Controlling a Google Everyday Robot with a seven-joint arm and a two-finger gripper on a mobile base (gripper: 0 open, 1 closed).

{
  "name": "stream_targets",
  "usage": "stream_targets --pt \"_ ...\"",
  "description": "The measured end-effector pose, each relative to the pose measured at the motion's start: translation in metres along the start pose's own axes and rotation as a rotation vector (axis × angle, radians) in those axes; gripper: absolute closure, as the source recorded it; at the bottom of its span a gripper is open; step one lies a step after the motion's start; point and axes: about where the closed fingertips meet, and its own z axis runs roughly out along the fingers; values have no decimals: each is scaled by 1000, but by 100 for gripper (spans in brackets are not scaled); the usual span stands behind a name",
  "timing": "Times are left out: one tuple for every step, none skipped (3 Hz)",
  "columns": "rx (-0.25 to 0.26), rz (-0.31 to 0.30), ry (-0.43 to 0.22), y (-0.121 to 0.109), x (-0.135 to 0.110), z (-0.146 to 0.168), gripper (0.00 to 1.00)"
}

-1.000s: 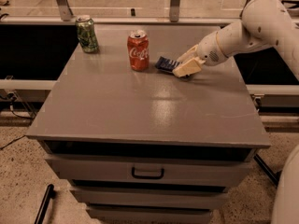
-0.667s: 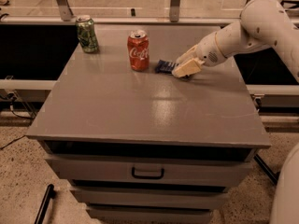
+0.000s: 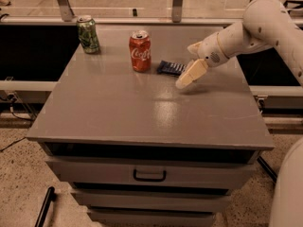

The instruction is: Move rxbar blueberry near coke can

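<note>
The pale two-finger gripper (image 3: 189, 75) hangs just above the grey cabinet surface (image 3: 142, 112), holding nothing; it is wide open. Just left of it and slightly beyond, its right end still between the open fingers, the flat navy-blue rxbar blueberry wrapper (image 3: 170, 68) lies beside the red coke can (image 3: 140, 51). The placing looks done; the next move probably calls only for a clean retreat. A second ago the gripper sat over the bar's near end; it has since opened.
</note>
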Motion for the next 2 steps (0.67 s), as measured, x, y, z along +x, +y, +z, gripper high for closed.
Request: stream_targets --pt "14 8 -6 -7 6 -31 0" --pt "58 25 -14 -11 14 -76 0"
